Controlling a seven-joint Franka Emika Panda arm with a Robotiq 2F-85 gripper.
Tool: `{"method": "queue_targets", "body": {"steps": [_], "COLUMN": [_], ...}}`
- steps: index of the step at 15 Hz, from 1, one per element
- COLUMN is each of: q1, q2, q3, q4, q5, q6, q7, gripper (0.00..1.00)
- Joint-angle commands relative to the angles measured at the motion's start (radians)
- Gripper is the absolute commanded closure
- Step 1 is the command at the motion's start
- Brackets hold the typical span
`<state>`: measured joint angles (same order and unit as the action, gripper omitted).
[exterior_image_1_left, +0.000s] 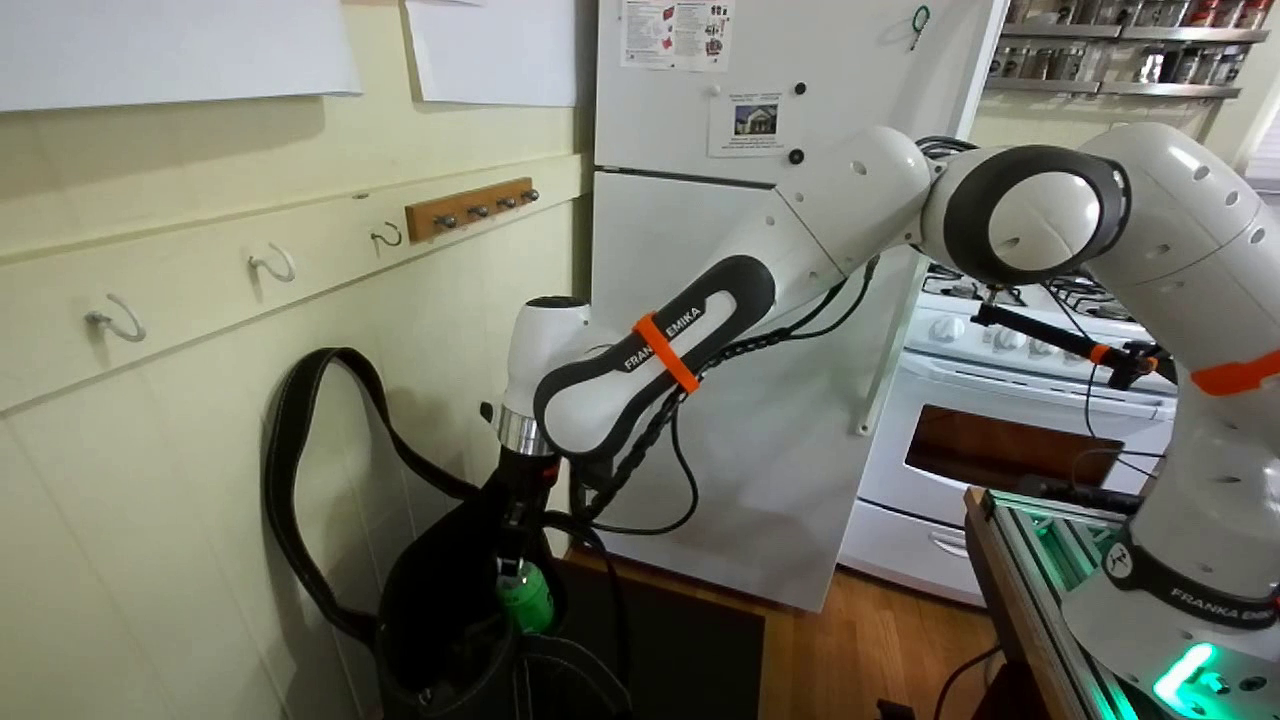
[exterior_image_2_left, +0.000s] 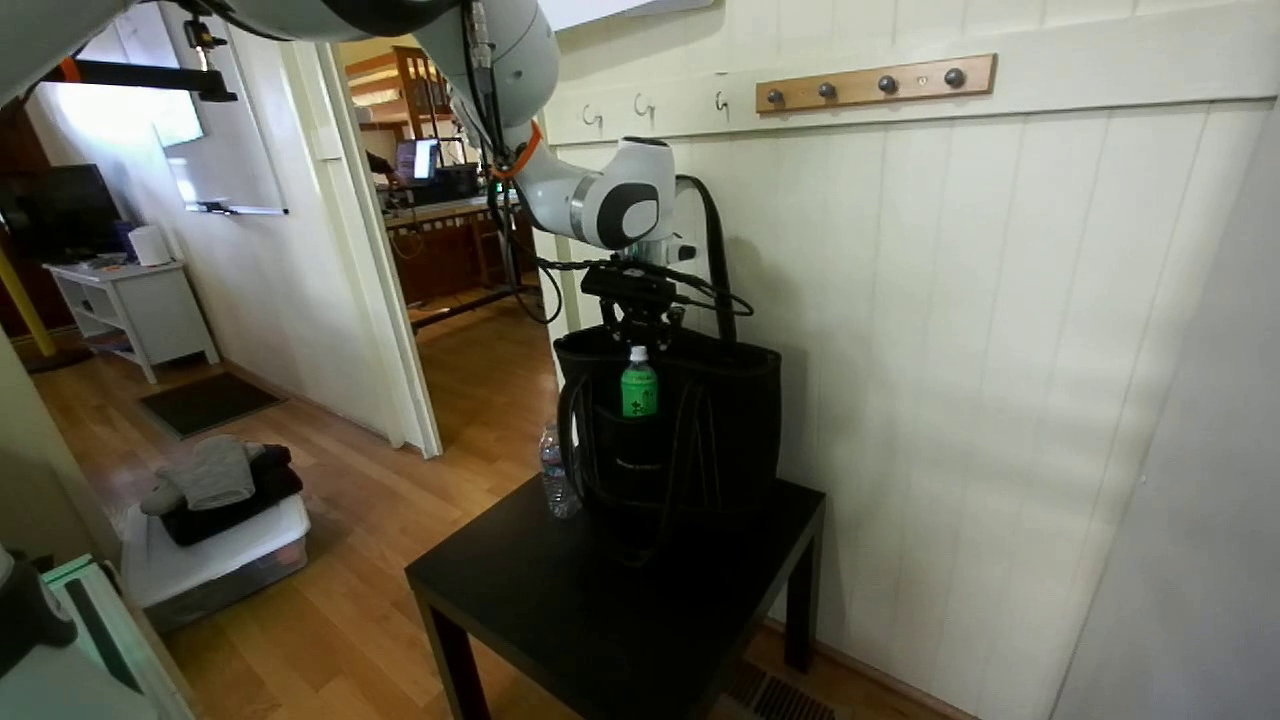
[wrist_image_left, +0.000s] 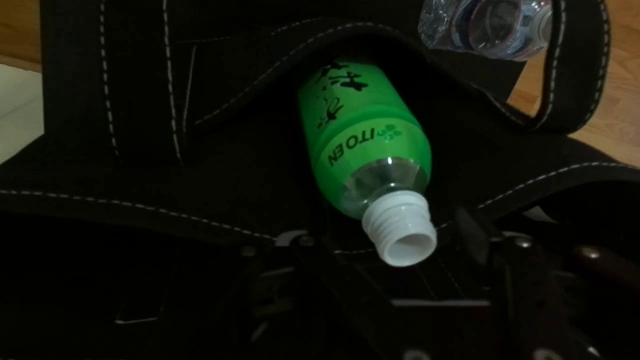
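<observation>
A green-labelled bottle (exterior_image_2_left: 639, 388) with an uncapped white neck (wrist_image_left: 399, 227) stands in the outer pocket of a black bag (exterior_image_2_left: 735, 430). Its lower part is hidden inside the pocket. My gripper (wrist_image_left: 395, 232) points down at the bag's rim, with the bottle's neck lying between its fingers in the wrist view. The right-hand finger (wrist_image_left: 472, 235) shows a gap to the neck. The left-hand finger is too dark to trace fully. In an exterior view the gripper (exterior_image_1_left: 512, 562) is right at the top of the bottle (exterior_image_1_left: 527, 600).
Beside the bag, a clear plastic bottle (exterior_image_2_left: 557, 470) stands on the black table (exterior_image_2_left: 630, 610). A tall bag strap (exterior_image_1_left: 290, 470) rises along the wall, and a handle loop (wrist_image_left: 580, 65) hangs at the side. Hooks (exterior_image_1_left: 120, 318) and a refrigerator (exterior_image_1_left: 720, 400) are nearby.
</observation>
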<state>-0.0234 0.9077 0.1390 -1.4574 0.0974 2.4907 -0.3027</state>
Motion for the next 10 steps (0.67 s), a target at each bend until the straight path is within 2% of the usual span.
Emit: {"method": "queue_targets", "body": {"steps": [1, 2, 3, 4, 5, 6, 10], "q1": [-0.006, -0.008, -0.012, -0.012, -0.013, -0.012, -0.015], "q2": [0.041, 0.046, 0.052, 0.056, 0.060, 0.063, 0.052], "q3": [0.020, 0.026, 0.035, 0.038, 0.042, 0.043, 0.038], "q4": [0.047, 0.053, 0.058, 0.062, 0.067, 0.071, 0.068], "q5": [-0.019, -0.020, -0.015, -0.017, -0.016, -0.018, -0.026], "q6": [0.029, 0.024, 0.020, 0.020, 0.018, 0.016, 0.003], "q7": [-0.030, -0.042, -0.054, -0.063, -0.069, -0.074, -0.089], "gripper": [0.08, 0.04, 0.33, 0.40, 0.41, 0.47, 0.78]}}
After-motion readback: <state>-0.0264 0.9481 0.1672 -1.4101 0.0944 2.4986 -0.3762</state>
